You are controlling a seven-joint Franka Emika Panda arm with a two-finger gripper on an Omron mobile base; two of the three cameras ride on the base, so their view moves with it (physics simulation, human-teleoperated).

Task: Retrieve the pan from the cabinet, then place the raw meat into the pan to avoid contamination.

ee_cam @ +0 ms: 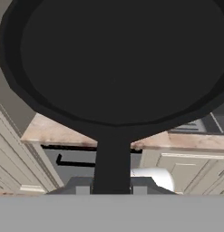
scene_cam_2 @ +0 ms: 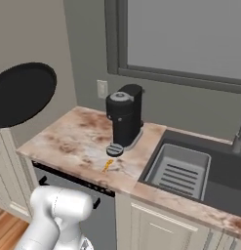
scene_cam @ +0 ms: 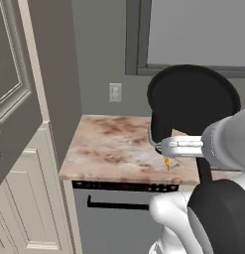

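The black pan (scene_cam: 193, 99) hangs in the air above the counter, tipped up on edge, and reaches the left edge of the right base view (scene_cam_2: 22, 93). My gripper (ee_cam: 112, 182) is shut on its long handle (ee_cam: 112, 158), just below the round body (ee_cam: 118, 59). In the left base view the hand sits under the pan (scene_cam: 182, 145). The raw meat (scene_cam: 167, 162), a tiny orange-yellow piece, lies on the marble counter (scene_cam_2: 107, 166) near its front edge, below the pan. The cream cabinet (scene_cam: 30, 198) stands at the left with its upper door (scene_cam: 10, 94) swung open.
A black coffee machine (scene_cam_2: 124, 117) with a small grey round dish (scene_cam_2: 114, 149) at its foot stands behind the meat. A sink (scene_cam_2: 190, 171) holding a grey rack lies to the right. The dark dishwasher front (scene_cam: 114, 218) is under the counter (scene_cam: 104, 149).
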